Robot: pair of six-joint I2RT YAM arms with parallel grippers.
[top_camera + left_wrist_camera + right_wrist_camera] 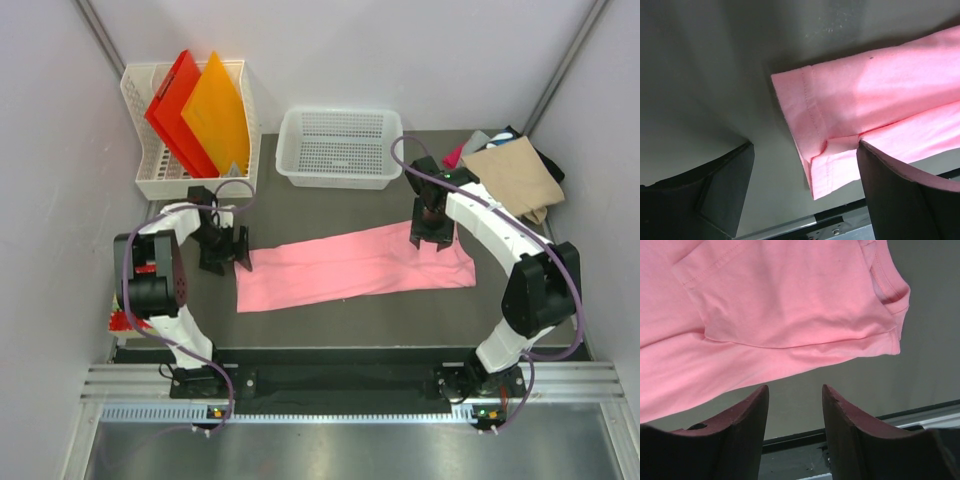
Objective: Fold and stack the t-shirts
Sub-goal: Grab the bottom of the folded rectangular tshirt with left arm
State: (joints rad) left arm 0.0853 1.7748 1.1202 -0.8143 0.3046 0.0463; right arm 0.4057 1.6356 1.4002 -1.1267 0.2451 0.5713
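Note:
A light pink t-shirt, folded into a long strip, lies flat across the middle of the table. My left gripper is at its left end, open wide. In the left wrist view the stitched hem corner lies between the two fingers, untouched. My right gripper hovers over the far right end, open with nothing between its jaws. In the right wrist view the pink t-shirt lies just beyond the fingertips. More t-shirts, tan over black, magenta and grey, are piled at the back right.
A white mesh basket stands at the back centre. A white rack at the back left holds a red folder and an orange folder. Walls close in on both sides.

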